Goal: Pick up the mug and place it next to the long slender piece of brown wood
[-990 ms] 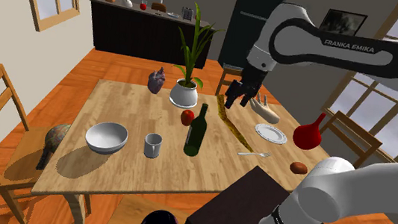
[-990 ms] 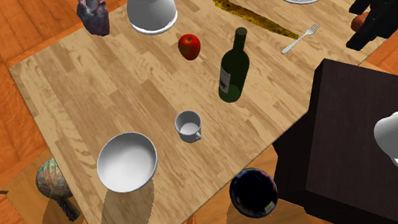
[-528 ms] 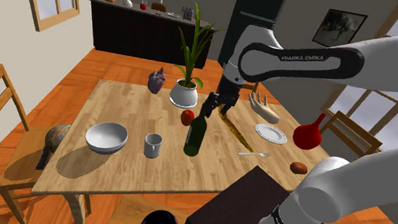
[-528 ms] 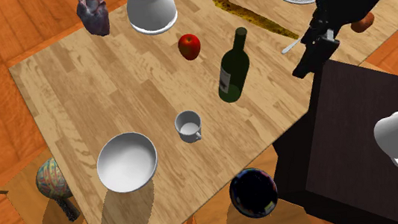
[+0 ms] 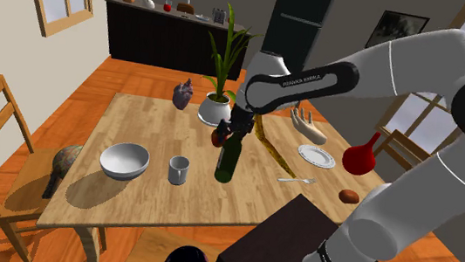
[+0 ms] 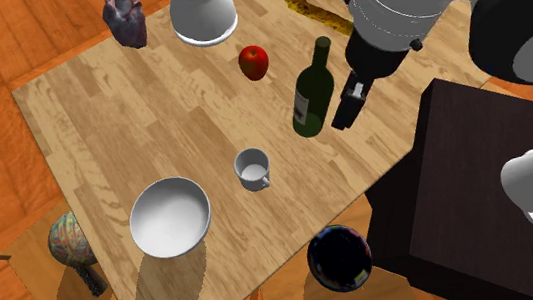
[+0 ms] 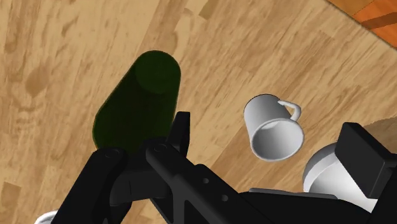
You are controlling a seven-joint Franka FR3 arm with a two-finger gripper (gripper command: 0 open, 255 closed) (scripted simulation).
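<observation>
Grey mug (image 5: 180, 170), shoulder view: upright on the table (image 5: 136, 112), between bowl (image 5: 124, 160) and bottle (image 5: 229, 159), unmoved since the earlier frame. The gripper (image 5: 229, 132) is now at the bottle's neck, having shifted toward this view's left from over the wood strip (image 5: 277, 158).

Second exterior view: mug (image 6: 252, 167) in the same spot near the bowl (image 6: 169, 216). The gripper (image 6: 346, 106) has come from the stand's corner to just right of the bottle (image 6: 311, 94).

Wrist view: the gripper (image 7: 268, 127) has its fingers apart and empty. The mug (image 7: 273, 129) lies beyond them, untouched, and the bottle (image 7: 137, 102) is beside one finger.
</observation>
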